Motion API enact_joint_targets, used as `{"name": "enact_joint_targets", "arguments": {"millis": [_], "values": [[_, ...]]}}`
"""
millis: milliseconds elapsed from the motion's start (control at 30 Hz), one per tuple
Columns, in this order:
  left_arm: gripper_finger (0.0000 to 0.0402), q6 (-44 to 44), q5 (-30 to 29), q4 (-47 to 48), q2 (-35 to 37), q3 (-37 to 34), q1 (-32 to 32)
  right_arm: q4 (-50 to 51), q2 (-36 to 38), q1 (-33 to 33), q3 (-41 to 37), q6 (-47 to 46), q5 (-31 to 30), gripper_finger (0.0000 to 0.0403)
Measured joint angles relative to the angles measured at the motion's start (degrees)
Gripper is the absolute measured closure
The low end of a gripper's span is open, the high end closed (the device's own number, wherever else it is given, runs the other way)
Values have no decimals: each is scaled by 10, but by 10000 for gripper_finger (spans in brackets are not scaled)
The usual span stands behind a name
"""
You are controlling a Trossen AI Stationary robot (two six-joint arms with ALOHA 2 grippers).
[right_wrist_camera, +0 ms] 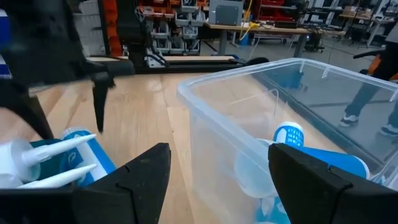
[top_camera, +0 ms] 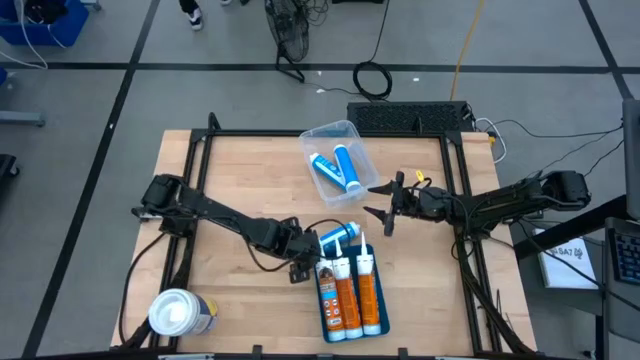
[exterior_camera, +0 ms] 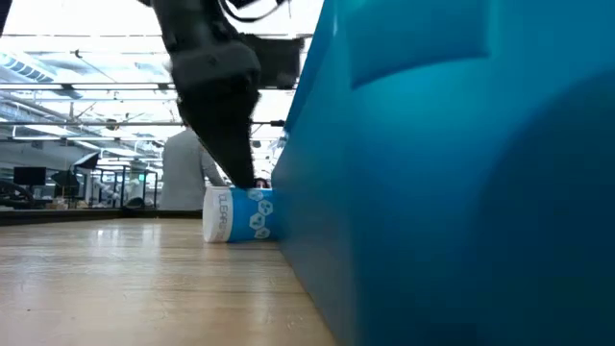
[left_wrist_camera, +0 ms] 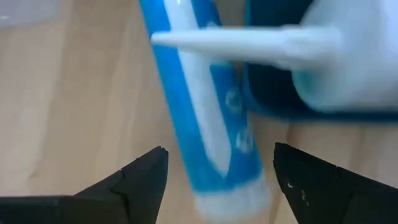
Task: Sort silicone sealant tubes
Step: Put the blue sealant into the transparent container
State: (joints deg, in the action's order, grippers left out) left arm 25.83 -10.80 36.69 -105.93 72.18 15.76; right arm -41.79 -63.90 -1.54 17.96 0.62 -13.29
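Observation:
One blue-and-white sealant tube (top_camera: pixel 338 237) lies on its side on the wooden table, just beyond the far end of a blue tray (top_camera: pixel 381 322). Three orange tubes (top_camera: pixel 348 292) lie in the tray, white nozzles pointing to the far side. Two more blue tubes (top_camera: pixel 338 166) lie in a clear bin (top_camera: pixel 312 136). My left gripper (top_camera: pixel 312 243) is open. Its fingers stand on either side of the loose tube's base end (left_wrist_camera: pixel 227 186) without touching it. My right gripper (top_camera: pixel 385 205) is open and empty, between the bin and the tray.
A fat white-topped canister (top_camera: pixel 180 313) stands at the near left corner. In the low view the tray's wall (exterior_camera: pixel 461 173) fills the right side, with the loose tube (exterior_camera: pixel 240 213) beside it. A black frame (top_camera: pixel 200 150) borders the table. Cables lie on the floor beyond.

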Motion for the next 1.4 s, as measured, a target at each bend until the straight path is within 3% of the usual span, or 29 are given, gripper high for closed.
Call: {"name": "enact_joint_targets", "arguments": {"millis": [333,767,1133,1300,1400], "values": [[119,2,44,-51,-70,1,-7,0,0,0,0,-4,-1,149],[135,20,50,0,-87,3,7,1,0,0,0,-14,-1,149],[166,120,141,173,-87,2,23,1,0,0,0,-19,-1,149],[164,151,211,223,-76,0,35,1,0,0,0,-19,-1,149],[162,157,223,232,-62,-4,39,1,0,0,0,-19,-1,149]]}}
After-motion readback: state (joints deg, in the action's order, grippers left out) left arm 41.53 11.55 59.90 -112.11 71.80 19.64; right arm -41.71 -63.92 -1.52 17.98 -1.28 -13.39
